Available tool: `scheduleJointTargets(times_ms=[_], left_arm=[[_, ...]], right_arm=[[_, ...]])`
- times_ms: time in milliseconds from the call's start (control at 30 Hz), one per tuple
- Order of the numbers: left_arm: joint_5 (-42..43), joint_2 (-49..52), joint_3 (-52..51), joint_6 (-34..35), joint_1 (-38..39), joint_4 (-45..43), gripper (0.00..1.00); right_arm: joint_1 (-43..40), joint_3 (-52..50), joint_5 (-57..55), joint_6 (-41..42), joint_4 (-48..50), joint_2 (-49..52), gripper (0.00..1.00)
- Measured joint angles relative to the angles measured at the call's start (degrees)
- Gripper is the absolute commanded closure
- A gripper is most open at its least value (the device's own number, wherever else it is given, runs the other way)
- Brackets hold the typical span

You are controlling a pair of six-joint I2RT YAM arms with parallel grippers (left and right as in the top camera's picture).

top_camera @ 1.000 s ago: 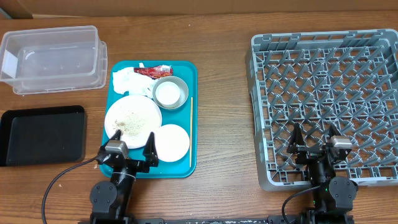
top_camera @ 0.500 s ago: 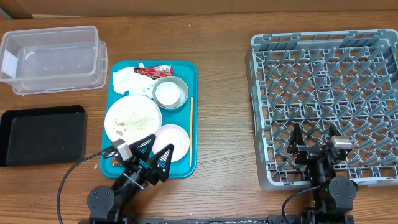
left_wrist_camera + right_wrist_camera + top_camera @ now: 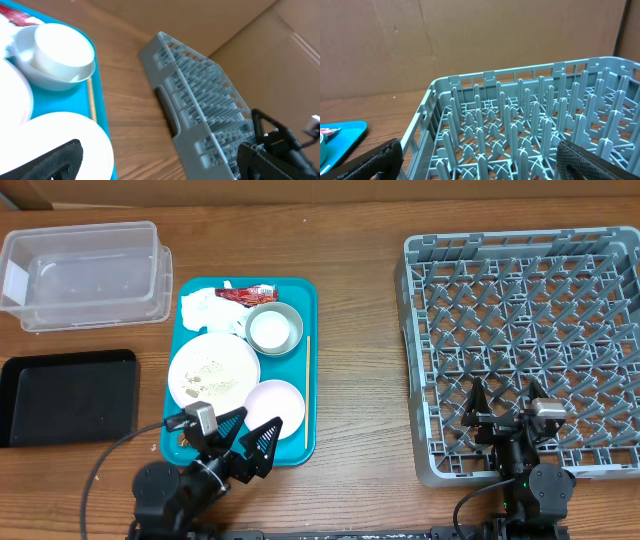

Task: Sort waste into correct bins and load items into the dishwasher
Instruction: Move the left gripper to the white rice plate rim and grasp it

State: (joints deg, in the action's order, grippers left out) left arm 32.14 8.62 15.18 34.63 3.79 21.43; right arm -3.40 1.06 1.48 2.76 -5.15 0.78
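On the teal tray (image 3: 304, 298) lie a crumpled white napkin (image 3: 207, 308), a red foil wrapper (image 3: 249, 293), a grey bowl (image 3: 273, 329), a large plate (image 3: 213, 369) with rice scraps and a brown lump, a small plate (image 3: 276, 403) and a wooden stick (image 3: 307, 380). My left gripper (image 3: 250, 435) is open and empty, high over the small plate's near edge (image 3: 75, 135). The bowl shows in the left wrist view (image 3: 57, 52). My right gripper (image 3: 503, 402) is open and empty over the grey dish rack (image 3: 520, 260), near its front edge (image 3: 485, 130).
A clear plastic tub (image 3: 85, 272) stands at the back left. A black tray (image 3: 65, 395) lies in front of it at the left edge. Bare wood lies between the teal tray and the rack. Cardboard walls stand behind the table.
My left gripper has swung from the tray's front left to over the small plate, turning toward the right. The right arm has not moved.
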Motion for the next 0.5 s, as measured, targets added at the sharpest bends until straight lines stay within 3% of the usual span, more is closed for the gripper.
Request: scheduleJointTargets(times_ms=[200, 333, 500], left_arm=[[-6.0, 14.2, 12.4, -6.4, 0.0, 13.6, 0.00], [-8.2, 23.4, 17.9, -8.1, 0.0, 14.4, 0.00], [-4.9, 29.2, 21.2, -9.7, 0.0, 14.7, 0.00]], right_arm=[[0.0, 0.0, 0.0, 0.0, 0.0, 0.0, 0.00], [0.0, 0.0, 0.0, 0.0, 0.0, 0.0, 0.00], [0.0, 0.0, 0.0, 0.0, 0.0, 0.0, 0.00]])
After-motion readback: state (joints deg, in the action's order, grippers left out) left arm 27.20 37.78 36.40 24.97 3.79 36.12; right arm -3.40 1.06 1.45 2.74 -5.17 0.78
